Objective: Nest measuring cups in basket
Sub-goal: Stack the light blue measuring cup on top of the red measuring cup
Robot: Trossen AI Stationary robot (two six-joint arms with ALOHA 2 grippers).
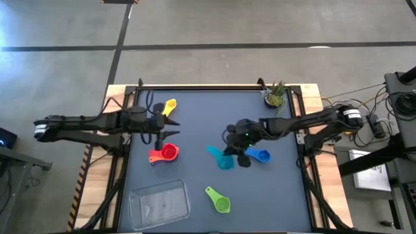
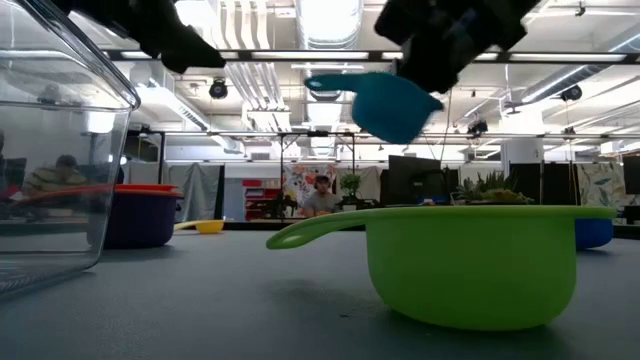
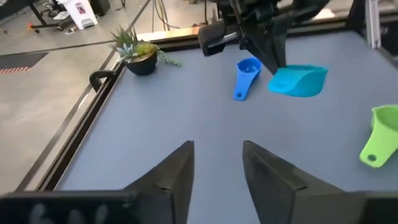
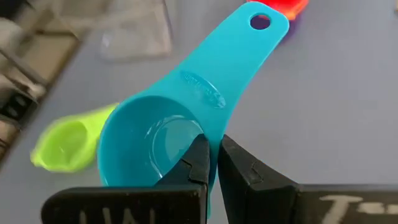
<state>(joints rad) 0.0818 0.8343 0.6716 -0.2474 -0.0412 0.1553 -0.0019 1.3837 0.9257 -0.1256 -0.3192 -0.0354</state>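
Right gripper (image 4: pixel 211 165), pinching the teal cup's (image 4: pixel 180 118) rim above mid-table, should carry it left to the left gripper, which should take its handle before the right one releases.

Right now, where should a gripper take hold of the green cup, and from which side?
Grip the green cup by its bowl rim, one finger inside and one outside, coming straight down. It sits upright and open, apart from other things, and its short handle lies low, pointing toward the table's middle.

Right fingers (image 4: pixel 211 163) pinch teal cup (image 4: pixel 186 106) rim; green cup (image 4: pixel 65 144) beyond.
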